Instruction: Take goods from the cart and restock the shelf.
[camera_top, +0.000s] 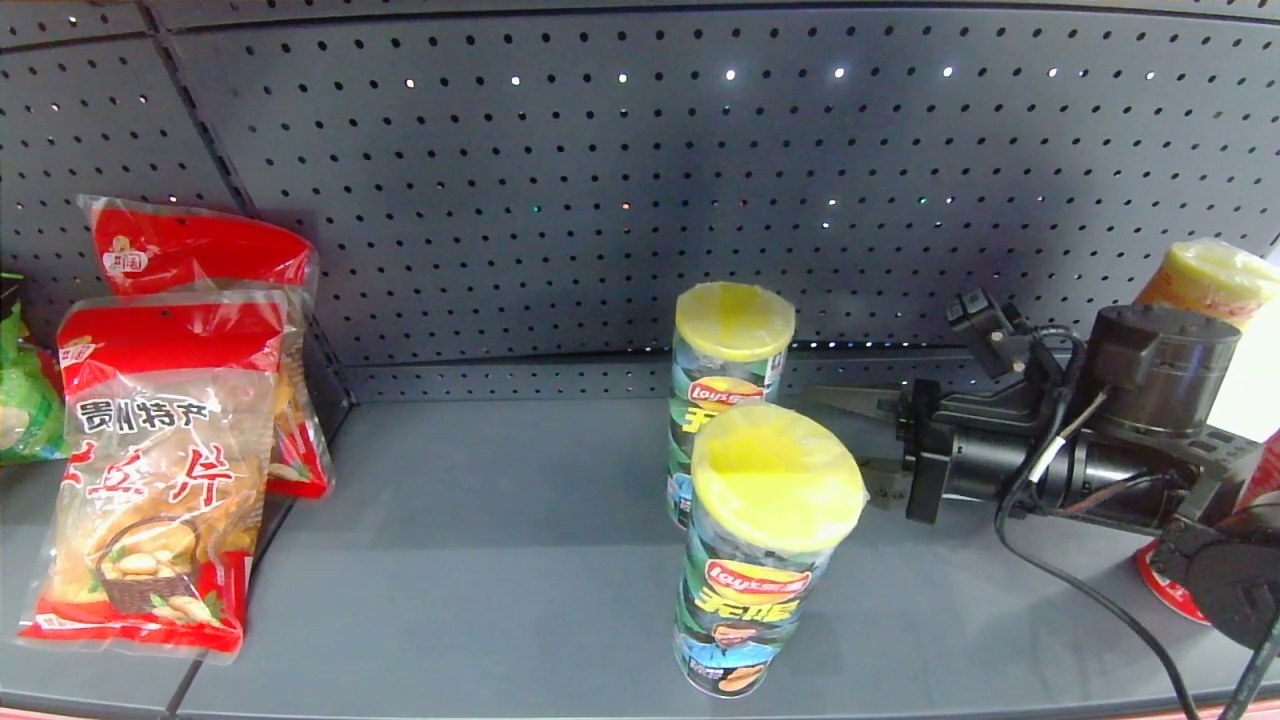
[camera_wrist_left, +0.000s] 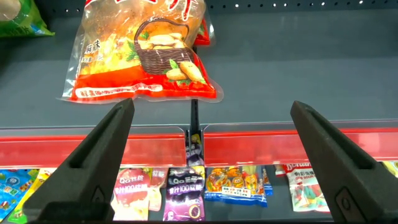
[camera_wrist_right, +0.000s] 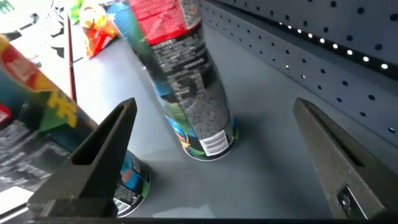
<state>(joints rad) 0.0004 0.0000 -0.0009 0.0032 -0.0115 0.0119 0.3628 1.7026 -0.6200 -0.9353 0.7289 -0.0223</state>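
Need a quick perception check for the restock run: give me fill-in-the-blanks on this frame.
1. The front can and the rear can both have ___ lids.
2. The right claw, beside the rear can, is ___.
3. The red snack bags stand at the shelf's ___ end.
Missing words: yellow; open; left.

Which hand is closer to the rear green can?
Right. The right hand sits beside the rear green can; the left hand is farther off, facing the snack bag.
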